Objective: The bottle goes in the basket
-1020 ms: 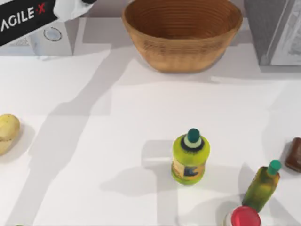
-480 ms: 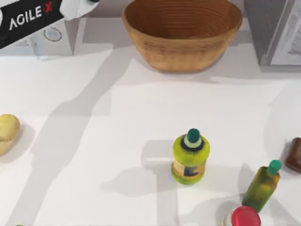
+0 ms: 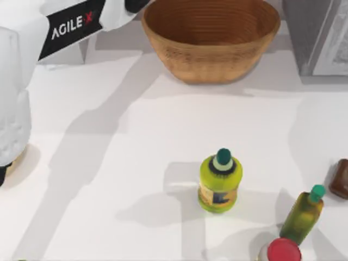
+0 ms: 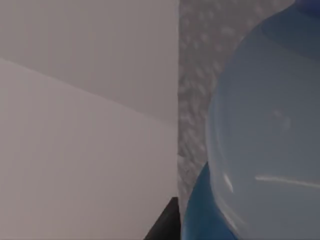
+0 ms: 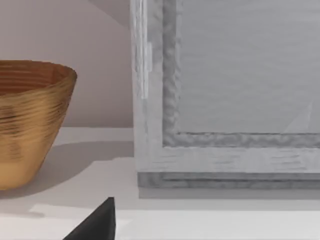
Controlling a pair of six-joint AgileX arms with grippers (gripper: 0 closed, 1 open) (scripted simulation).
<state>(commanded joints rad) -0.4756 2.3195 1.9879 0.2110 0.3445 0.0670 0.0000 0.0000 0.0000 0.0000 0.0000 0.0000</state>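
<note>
- The worktop (image 3: 136, 163) was white.
- The left arm (image 3: 70, 24) reached from the left toward the basket (image 3: 211, 38), a wide tan-brown woven bowl at the far edge.
- The bottle (image 4: 265, 140) loomed right at the left wrist camera, clear above and blue below; whether the fingers gripped it could not be told.
- A yellow-green bottle (image 3: 220, 182) stood mid-worktop.

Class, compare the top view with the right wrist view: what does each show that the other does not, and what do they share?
Top view alone: the left arm reaching toward the basket from the table's far left, a squat yellow-green bottle standing mid-table, a slim olive bottle, a red cap and a brown item at the right edge.

Right wrist view alone: a dark fingertip low in the picture.

Both: the basket, the grey box beside it, and the white table.
</note>
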